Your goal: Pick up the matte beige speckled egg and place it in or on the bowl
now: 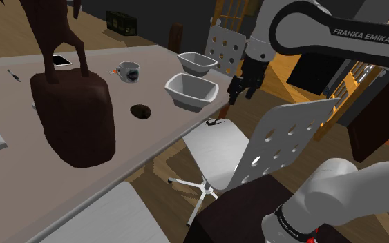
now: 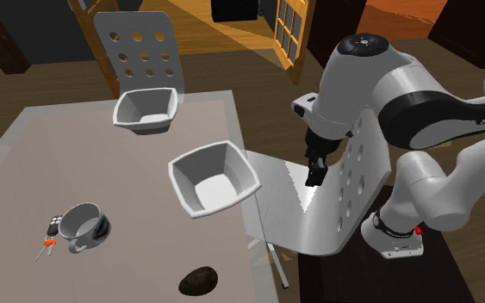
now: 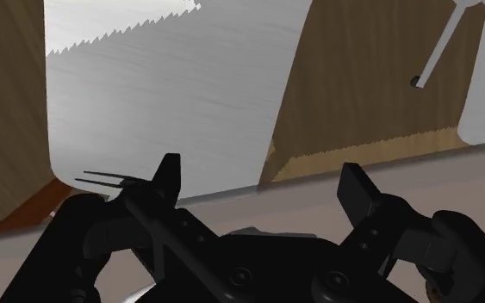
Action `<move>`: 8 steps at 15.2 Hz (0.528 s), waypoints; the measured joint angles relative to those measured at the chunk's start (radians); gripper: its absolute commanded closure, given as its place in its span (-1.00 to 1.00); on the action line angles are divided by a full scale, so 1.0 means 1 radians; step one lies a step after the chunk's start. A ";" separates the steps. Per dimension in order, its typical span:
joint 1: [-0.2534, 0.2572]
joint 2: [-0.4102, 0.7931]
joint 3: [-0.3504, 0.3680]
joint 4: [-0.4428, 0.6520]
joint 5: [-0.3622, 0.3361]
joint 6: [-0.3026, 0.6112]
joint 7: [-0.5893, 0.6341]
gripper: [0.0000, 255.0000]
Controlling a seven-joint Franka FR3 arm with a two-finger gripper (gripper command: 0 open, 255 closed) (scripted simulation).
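Note:
The egg (image 1: 141, 110) (image 2: 198, 281) looks dark brown and lies on the grey table (image 1: 20, 76) (image 2: 25, 172) near its long edge. Two pale square bowls stand further along: the nearer bowl (image 1: 191, 90) (image 2: 212, 178) by the edge, the other bowl (image 1: 198, 63) (image 2: 148, 110) behind it. My gripper (image 1: 241, 91) (image 2: 315, 175) (image 3: 262, 176) hangs off the table beside the nearer bowl, over the white chair's seat (image 1: 213, 148) (image 3: 171, 95). Its fingers (image 3: 170, 175) stand apart with nothing between them, well away from the egg.
A large dark brown statue (image 1: 72, 117) stands on the table at the shoulder view's left. A mug (image 1: 128, 72) (image 2: 83, 226) and keys (image 2: 49, 231) lie near the egg. The chair's holed backrest (image 1: 289, 138) (image 2: 339, 198) rises close to the arm. A second chair (image 2: 141, 43) stands at the table's end.

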 measured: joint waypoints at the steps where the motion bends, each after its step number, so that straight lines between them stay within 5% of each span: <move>1: 0.006 0.028 0.015 0.011 0.000 0.019 0.007 -1.00; 8: 0.042 0.250 0.117 0.162 -0.034 0.097 0.060 -1.00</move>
